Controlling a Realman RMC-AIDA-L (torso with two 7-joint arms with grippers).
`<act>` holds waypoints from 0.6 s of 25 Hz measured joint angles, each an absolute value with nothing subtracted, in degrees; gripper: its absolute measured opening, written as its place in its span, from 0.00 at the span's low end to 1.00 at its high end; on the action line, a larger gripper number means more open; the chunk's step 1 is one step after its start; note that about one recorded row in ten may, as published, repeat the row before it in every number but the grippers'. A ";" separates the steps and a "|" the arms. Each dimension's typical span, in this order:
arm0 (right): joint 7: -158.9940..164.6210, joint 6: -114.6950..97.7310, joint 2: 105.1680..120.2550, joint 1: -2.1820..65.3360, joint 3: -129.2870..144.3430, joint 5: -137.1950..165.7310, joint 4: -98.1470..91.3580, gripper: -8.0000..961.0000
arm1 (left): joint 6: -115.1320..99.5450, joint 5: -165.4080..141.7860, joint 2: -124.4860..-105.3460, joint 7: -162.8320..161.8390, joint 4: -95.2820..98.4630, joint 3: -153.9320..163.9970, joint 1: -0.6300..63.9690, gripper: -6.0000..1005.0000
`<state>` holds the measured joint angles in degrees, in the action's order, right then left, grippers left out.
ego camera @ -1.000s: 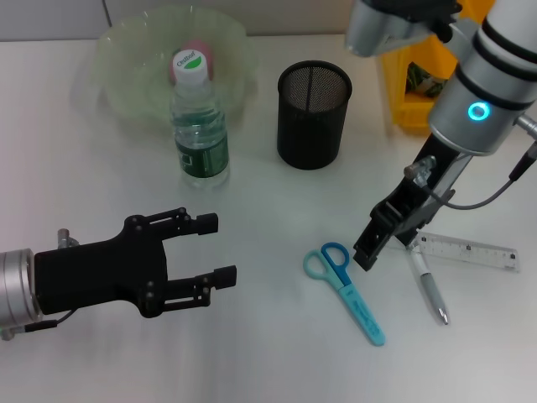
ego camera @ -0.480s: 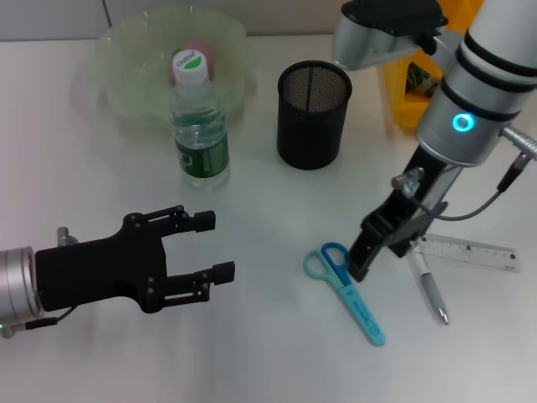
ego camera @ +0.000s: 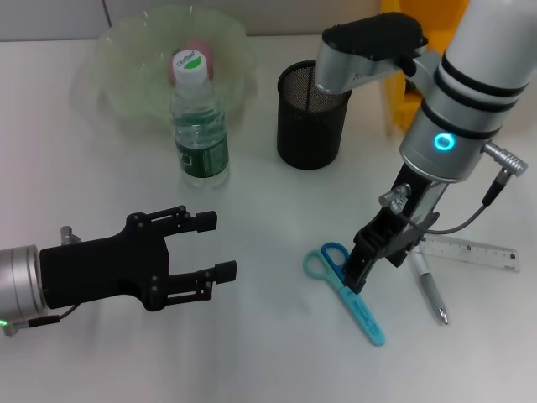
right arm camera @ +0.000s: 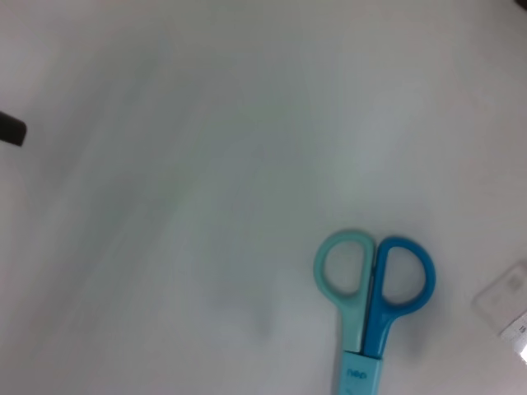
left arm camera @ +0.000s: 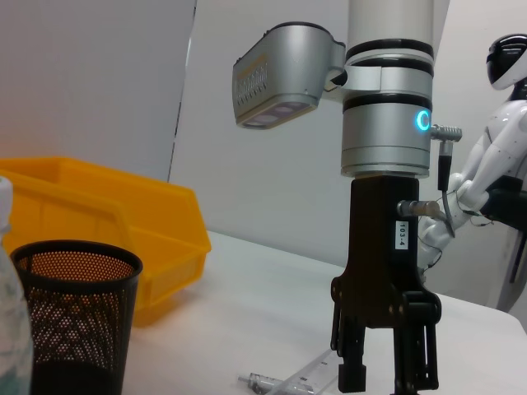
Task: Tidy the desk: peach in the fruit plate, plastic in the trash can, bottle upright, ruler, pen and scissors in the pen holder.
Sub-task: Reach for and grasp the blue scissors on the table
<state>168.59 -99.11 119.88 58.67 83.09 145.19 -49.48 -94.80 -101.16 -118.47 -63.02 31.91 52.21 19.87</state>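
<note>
Jaws of the right gripper [ego camera: 359,277] stand parted just above the scissors [ego camera: 345,288].
The scissors lie flat beside the pen [ego camera: 426,284]; the left gripper [ego camera: 216,247] (idle) is spread apart too.

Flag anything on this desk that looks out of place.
The scissors, pen and ruler lie loose on the desk, not in the pen holder. Nothing looks spilled or damaged.

peach [ego camera: 198,52]: mostly behind bottle [ego camera: 199,117] | scissors [right arm camera: 369,300]: blades cut by right wrist frame edge
</note>
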 joint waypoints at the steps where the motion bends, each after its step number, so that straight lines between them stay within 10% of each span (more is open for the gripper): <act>1: 168.75 -99.08 119.88 58.70 83.29 145.11 -49.54 0.79 | -94.76 -101.17 -118.45 -63.02 31.90 52.15 19.86 0.75; 15: 169.27 -97.64 119.88 58.30 86.36 142.33 -49.34 0.79 | -95.17 -100.81 -117.42 -60.40 32.58 51.05 17.84 0.75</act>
